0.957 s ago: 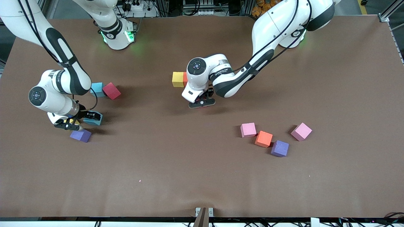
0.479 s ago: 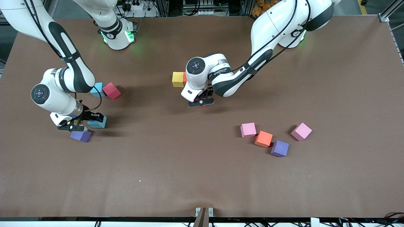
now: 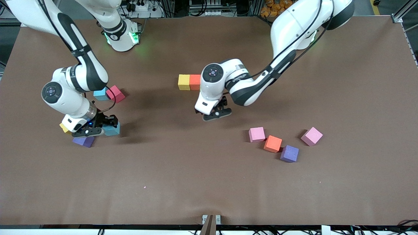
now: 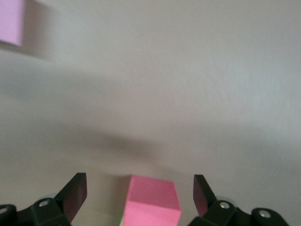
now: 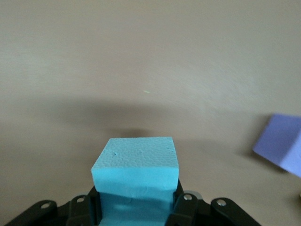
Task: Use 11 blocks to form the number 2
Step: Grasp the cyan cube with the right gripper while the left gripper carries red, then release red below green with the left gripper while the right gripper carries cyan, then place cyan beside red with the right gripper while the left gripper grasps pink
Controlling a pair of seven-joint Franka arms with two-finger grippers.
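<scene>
My right gripper [image 3: 94, 130] is shut on a light blue block [image 3: 111, 129] and holds it well above the table beside a purple block [image 3: 84, 141]. That held block [image 5: 136, 165] fills the right wrist view, with the purple block [image 5: 282, 146] beside it. A yellow block [image 3: 63, 127] peeks from under the right arm. My left gripper [image 3: 214, 113] is open over a pink block [image 4: 150, 200], which sits between the jaws without touching them and is hidden in the front view. A yellow block [image 3: 184, 82] and an orange block [image 3: 195, 82] touch side by side.
Another light blue block [image 3: 99, 94] and a red block [image 3: 115, 93] lie near the right arm. Two pink blocks [image 3: 257, 134] [image 3: 312, 136], an orange block [image 3: 273, 143] and a purple block [image 3: 289, 153] lie toward the left arm's end, nearer the camera.
My right gripper has carried the light blue block toward the left arm's end. My left gripper has moved away from the yellow and orange pair, uncovering the orange block.
</scene>
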